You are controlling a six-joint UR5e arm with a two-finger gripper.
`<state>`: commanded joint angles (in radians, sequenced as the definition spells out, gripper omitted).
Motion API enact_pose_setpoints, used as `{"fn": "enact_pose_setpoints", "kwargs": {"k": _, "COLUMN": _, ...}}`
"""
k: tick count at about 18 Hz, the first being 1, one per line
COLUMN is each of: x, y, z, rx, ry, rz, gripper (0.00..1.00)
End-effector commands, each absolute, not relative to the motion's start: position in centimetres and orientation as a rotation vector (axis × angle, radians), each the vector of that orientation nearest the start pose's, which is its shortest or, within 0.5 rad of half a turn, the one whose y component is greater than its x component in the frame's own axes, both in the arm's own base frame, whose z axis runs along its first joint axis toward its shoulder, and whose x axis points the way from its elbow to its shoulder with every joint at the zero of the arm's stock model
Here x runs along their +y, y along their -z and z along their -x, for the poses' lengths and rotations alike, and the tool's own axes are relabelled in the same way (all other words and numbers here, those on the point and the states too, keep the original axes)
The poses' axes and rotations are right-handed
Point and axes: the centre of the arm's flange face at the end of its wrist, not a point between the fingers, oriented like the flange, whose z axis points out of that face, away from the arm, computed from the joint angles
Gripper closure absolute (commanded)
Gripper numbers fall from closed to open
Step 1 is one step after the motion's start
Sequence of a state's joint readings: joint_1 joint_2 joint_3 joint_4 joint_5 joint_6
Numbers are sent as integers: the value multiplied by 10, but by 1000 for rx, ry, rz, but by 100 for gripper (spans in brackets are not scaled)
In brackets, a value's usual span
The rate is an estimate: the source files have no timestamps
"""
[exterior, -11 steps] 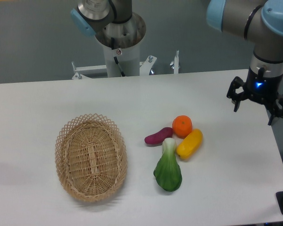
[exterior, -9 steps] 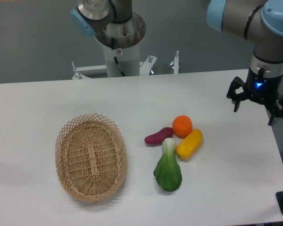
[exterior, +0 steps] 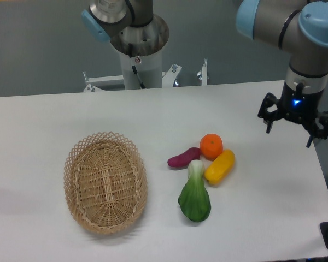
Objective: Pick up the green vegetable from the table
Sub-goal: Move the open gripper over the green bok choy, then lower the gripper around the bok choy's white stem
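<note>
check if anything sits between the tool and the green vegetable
Seen from this camera, the yellow vegetable lies roughly between the open tool and the green vegetable, close beside its stalk. From above, nothing covers it.

wicker basket [exterior: 105,189], oval, lower left of frame, nothing in it | orange [exterior: 211,146] right of centre | purple sweet potato [exterior: 183,158] just left of and below the orange | yellow oblong vegetable [exterior: 220,166] just below the orange, tilted | grey wall [exterior: 38,49] across the top

One fixed camera (high, frontal) overlooks the table [exterior: 153,114] from nearby.
</note>
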<state>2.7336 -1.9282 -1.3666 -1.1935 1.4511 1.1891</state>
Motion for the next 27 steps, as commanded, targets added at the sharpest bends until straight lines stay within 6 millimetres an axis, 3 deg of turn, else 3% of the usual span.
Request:
{"fn": "enact_pose_setpoints", "kwargs": {"k": 6, "x": 434, "y": -391, "z": 505, "rx": -116, "ry": -163, "rz": 2934, "gripper": 0}}
{"fn": "enact_pose_setpoints", "kwargs": {"k": 9, "x": 451, "y": -369, "z": 491, "rx": -187, "ry": -226, "rz": 2889, "gripper": 0}}
{"fn": "enact_pose_setpoints", "kwargs": {"k": 12, "x": 463, "y": -332, "z": 467, "rx": -187, "ry": -236, "rz": 2869, "gripper": 0}}
{"fn": "enact_pose_setpoints", "kwargs": {"k": 14, "x": 464, "y": -304, "z": 457, "rx": -185, "ry": -188, "rz": 2895, "gripper": 0}}
{"fn": "enact_pose_setpoints", "kwargs": {"k": 20, "x": 484, "y": -259, "z": 429, "rx": -115, "ry": -149, "rz": 2992, "gripper": 0}}
{"fn": "enact_pose_setpoints", "kwargs": {"k": 27, "x": 492, "y": -229, "z": 416, "rx": -98, "ry": -85, "rz": 3028, "gripper": 0}}
